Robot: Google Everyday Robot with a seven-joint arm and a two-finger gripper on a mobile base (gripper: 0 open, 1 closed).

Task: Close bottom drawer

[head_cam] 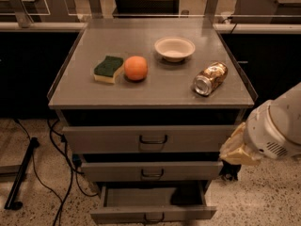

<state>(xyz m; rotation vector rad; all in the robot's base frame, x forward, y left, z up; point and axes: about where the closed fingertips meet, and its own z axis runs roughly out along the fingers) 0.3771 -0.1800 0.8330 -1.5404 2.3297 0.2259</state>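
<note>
While the grey cabinet stands square in front, its bottom drawer down at floor level sits pulled well out, dark inside showing, so nothing of the closing is done and the whole push is left, by my reckoning. Over on the right the white arm hangs low, and the gripper at its tip sits just beside the cabinet's right edge, above that drawer; it is shut, but whether it is touching anything, I cannot tell.
</note>
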